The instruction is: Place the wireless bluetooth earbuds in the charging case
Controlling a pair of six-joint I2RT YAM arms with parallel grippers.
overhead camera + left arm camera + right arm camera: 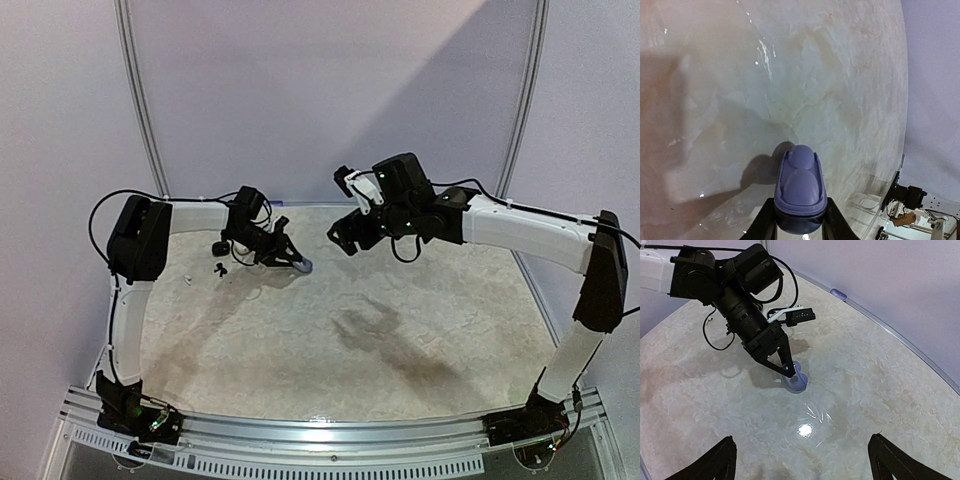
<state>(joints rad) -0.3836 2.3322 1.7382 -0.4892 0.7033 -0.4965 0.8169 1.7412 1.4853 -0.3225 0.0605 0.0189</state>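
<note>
The left gripper [799,222] pinches the purple case [799,182] and moves it low over the table [350,360], the right gripper [805,460] hangs above with fingers wide, and tiny dark earbuds [221,268] lie loose beside the left arm.

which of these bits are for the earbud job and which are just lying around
job: lilac case in left gripper; tiny black bud; tiny white bud
lying about: black lump, too small to identify; lilac thing on far rail
</note>
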